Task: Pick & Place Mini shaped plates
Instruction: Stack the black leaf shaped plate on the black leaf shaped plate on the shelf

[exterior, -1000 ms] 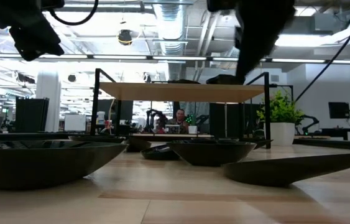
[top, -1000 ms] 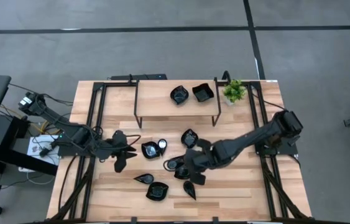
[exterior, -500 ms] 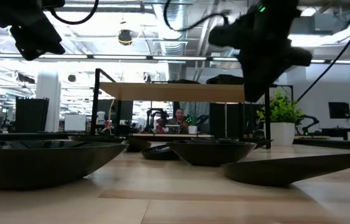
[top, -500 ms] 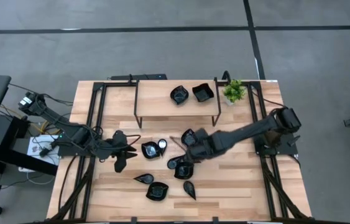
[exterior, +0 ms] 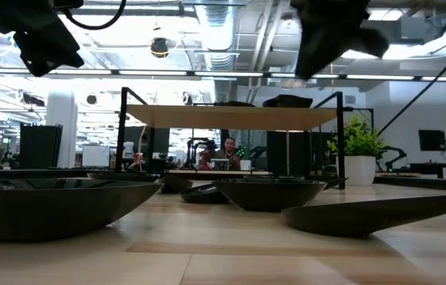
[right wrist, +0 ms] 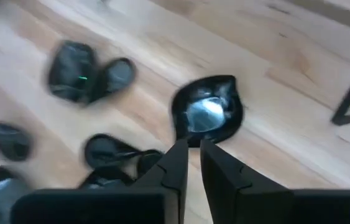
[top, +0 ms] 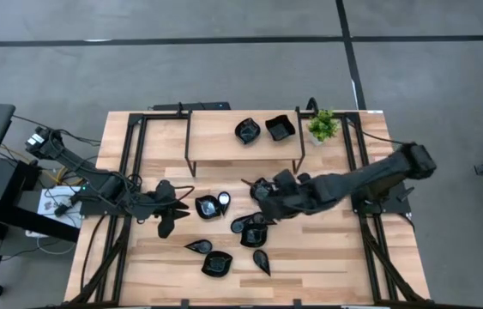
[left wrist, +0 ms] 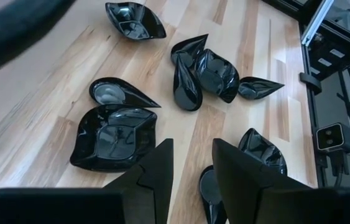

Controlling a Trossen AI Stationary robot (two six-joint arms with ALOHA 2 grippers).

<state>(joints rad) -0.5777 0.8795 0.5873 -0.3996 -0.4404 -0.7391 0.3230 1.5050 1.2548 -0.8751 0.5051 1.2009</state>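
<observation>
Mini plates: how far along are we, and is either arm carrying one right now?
Done: two plates sit on the raised shelf. In hand: nothing. The right gripper hovers over a plate near the shelf, its fingers narrowly apart and empty; the left gripper waits empty by the left-side dishes. Left: about eight plates remain on the table.

Grey floor [top: 224, 51], ceiling ducts [exterior: 221, 24] — striplights

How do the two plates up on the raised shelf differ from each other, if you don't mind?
The left shelf plate has a rounded, scalloped outline, while the right shelf plate is square with straight edges. The left one lies nearer the middle of the shelf; the right one lies nearer the potted plant. Both are small, glossy and black.
</observation>
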